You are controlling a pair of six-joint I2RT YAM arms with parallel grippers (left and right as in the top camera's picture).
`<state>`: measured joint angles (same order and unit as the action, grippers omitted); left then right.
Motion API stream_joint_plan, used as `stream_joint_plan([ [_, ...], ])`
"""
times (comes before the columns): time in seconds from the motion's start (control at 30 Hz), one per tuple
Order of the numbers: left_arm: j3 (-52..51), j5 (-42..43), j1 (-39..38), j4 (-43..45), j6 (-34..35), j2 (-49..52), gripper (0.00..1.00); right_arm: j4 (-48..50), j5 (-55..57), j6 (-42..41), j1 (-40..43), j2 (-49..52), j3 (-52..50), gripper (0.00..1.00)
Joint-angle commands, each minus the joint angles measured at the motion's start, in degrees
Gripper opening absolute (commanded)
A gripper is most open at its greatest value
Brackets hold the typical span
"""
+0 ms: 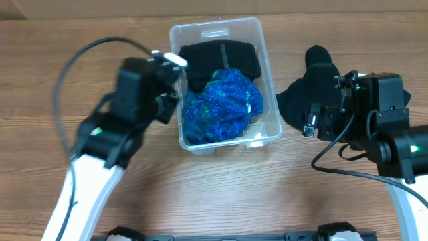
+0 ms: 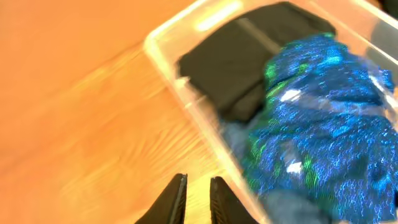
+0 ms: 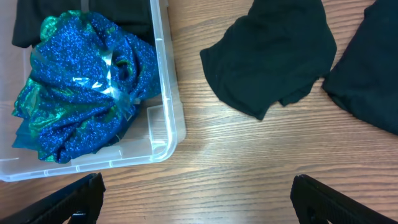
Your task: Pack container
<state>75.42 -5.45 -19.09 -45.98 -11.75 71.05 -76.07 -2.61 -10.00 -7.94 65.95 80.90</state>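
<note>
Right claw [image 3: 196, 186] spread wide, left claw [image 2: 196, 190] closed, both empty: the right should pinch a fold of the black garment [image 3: 270, 56] at 3 o'clock of the container [image 3: 176, 127].

I can't read any words or numbers here, not on the container [image 1: 267, 80] or on the clothes.

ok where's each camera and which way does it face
overhead: above the table, facing straight down; left arm and right arm flank the bin.
left wrist: left of the bin, tilted toward it; left gripper nearly shut.
right wrist: right of the bin, facing down at black cloth; right gripper wide open.
shared: all three show the bin's blue fabric.
</note>
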Motion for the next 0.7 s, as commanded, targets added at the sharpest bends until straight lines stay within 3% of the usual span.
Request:
stream_joint_plan([
  [0.0,0.76,9.94,6.95,-4.48,4.72,-8.83,0.66,0.68,-0.35,0.39,0.15,-0.13,0.20,1.00],
  [0.03,0.76,10.38,7.87,-5.33,4.72,-11.04,1.00,1.53,-1.60,0.42,0.15,-0.13,0.20,1.00],
  [0.13,0.76,10.38,7.98,-7.02,4.74,-14.73,1.00,6.10,-3.02,0.42,0.15,0.13,0.20,1.00],
  [0.27,0.76,10.40,7.98,-11.87,4.72,-16.41,1.00,12.76,1.49,-6.32,4.28,2.21,0.20,1.00],
  [0.53,0.94,17.00,7.98,-19.02,3.41,-21.20,1.00,15.37,-1.53,-4.81,36.26,13.31,0.20,0.98],
  [0.67,0.92,17.05,7.98,-20.90,3.41,-22.58,1.00,18.64,-6.08,-5.05,45.66,21.62,0.20,0.99],
])
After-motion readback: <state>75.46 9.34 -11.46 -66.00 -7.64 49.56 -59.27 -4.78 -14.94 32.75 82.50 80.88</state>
